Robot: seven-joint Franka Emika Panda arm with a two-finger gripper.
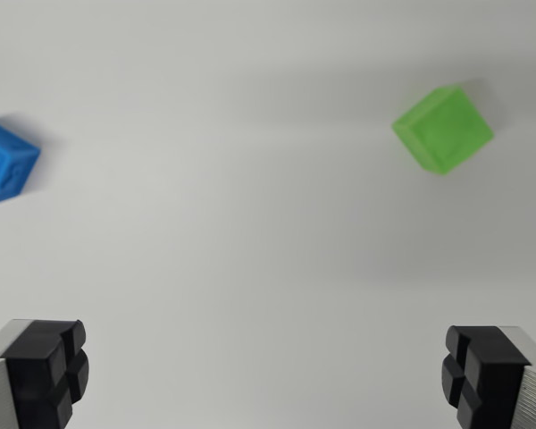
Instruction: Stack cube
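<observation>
The gripper (266,375) is hovering above a plain white matte tabletop (250,250), with its two black rubber-padded fingertips (49,362) showing at the bottom corners of the wrist view. The fingers are standing wide apart and are holding nothing.

Two small plastic cubes are lying on the surface, well apart from each other. The bright green plastic cube (443,129) is sitting in the upper part of the wrist view's right, turned so that its edges are running diagonally to the line between the fingertips. The blue plastic cube (5,163) is sitting at the wrist view's left edge, partly cut off by the frame, also rotated.

Neither cube is lying between the fingers; both are lying ahead of them, toward the top of the view. The picture is slightly blurred.

Judgement: no cube is grasped yet, so the stack is not started. The next approach calls for moving forward and sideways over one cube and rotating the wrist to square the pads with its faces.
</observation>
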